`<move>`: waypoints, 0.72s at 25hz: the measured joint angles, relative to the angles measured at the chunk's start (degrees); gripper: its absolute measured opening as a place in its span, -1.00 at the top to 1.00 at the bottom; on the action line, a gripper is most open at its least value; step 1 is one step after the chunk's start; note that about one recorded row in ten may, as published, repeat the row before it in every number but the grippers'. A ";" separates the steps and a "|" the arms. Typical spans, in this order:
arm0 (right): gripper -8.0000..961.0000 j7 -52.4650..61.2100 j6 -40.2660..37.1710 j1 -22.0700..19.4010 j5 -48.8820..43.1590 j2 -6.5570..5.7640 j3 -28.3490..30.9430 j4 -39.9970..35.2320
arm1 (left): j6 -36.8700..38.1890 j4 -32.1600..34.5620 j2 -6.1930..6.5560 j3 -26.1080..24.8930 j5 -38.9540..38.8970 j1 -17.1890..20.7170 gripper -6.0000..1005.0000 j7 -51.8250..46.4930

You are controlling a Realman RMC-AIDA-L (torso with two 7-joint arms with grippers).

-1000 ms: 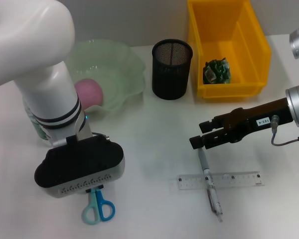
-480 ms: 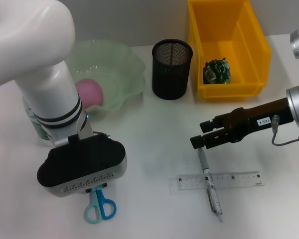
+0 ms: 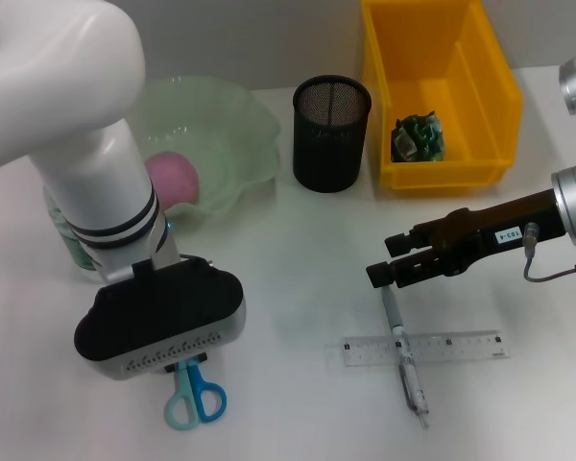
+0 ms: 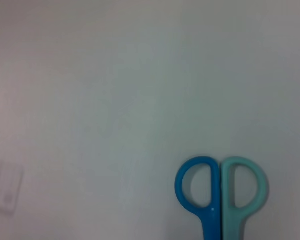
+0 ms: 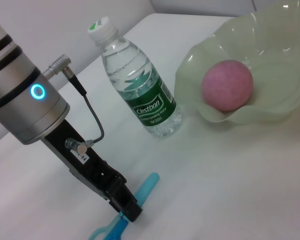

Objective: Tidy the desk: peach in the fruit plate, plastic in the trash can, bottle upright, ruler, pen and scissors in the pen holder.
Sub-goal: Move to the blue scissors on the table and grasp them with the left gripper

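Note:
The blue and teal scissors [image 3: 194, 401] lie on the white desk, their handles showing in the left wrist view [image 4: 221, 192]. My left gripper [image 5: 127, 212] is part open at the scissors [image 5: 146, 189] near the blades; in the head view its wrist housing [image 3: 158, 322] hides it. My right gripper [image 3: 382, 259] is open, just above the upper end of the grey pen [image 3: 410, 376], which lies across the clear ruler [image 3: 461, 346]. The pink peach [image 3: 171, 178] sits in the green fruit plate [image 3: 240, 125]. The bottle [image 5: 140, 95] stands upright. Green plastic [image 3: 418, 136] lies in the yellow bin [image 3: 442, 178].
The black mesh pen holder [image 3: 331, 134] stands between the fruit plate and the yellow bin at the back. In the head view the bottle [image 3: 69, 245] is mostly hidden behind my left arm.
My left arm has shifted slightly to the right and the scissors have moved with it. The right arm has not moved.

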 joint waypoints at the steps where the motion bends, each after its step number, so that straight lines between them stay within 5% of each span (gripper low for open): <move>1: -0.68 0.00 0.00 0.00 0.00 0.00 0.00 0.00 | 0.00 0.00 0.00 0.00 0.00 0.00 0.34 0.00; 18: -0.68 -0.10 0.50 0.00 0.00 0.00 -0.11 0.14 | -0.26 -1.42 0.00 0.66 0.00 -0.99 0.35 -0.24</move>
